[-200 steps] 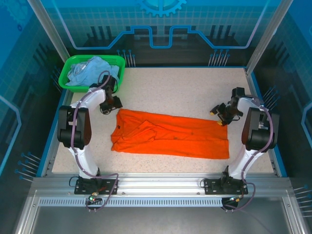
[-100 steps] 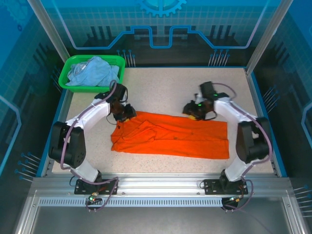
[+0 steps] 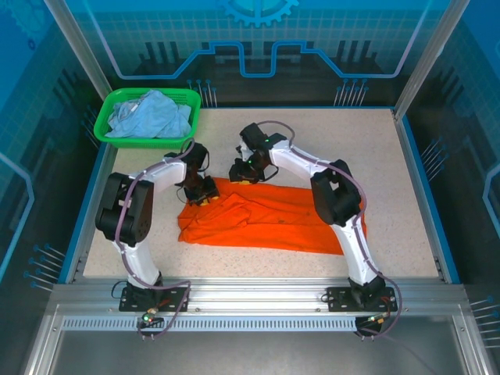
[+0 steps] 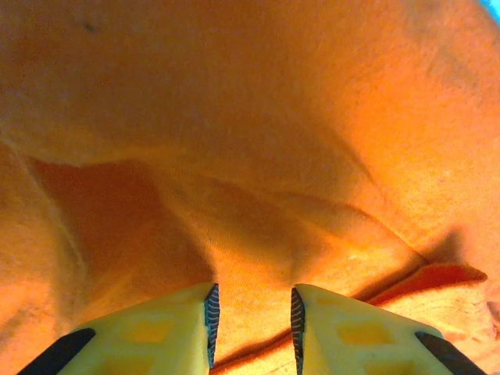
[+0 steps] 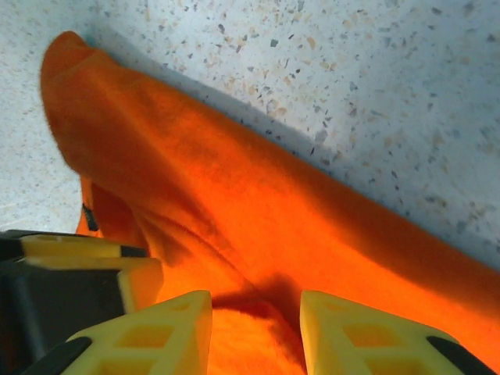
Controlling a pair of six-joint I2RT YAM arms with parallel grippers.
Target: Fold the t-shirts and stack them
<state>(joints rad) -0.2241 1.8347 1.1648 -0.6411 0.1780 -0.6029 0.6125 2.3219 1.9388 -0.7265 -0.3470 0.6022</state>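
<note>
The orange t-shirt [image 3: 273,219] lies spread flat across the middle of the table, wrinkled at its left end. My left gripper [image 3: 201,191] is pressed down on its far left corner, and in the left wrist view its jaws [image 4: 251,301] are part open over a puckered fold of orange cloth [image 4: 250,156]. My right gripper [image 3: 241,173] is over the shirt's far edge just to the right, jaws [image 5: 255,305] part open above the orange cloth [image 5: 234,203]. The pale blue t-shirt [image 3: 148,113] lies crumpled in the basket.
The green plastic basket [image 3: 103,129] stands at the far left corner of the table, just behind my left arm. Bare speckled tabletop [image 3: 344,148] lies behind and to the right of the orange shirt. My left gripper's finger [image 5: 78,258] shows beside the right one.
Both arms have swung in from the table's sides to the orange shirt's far left edge. Both sets of jaws have narrowed but are still part open.
</note>
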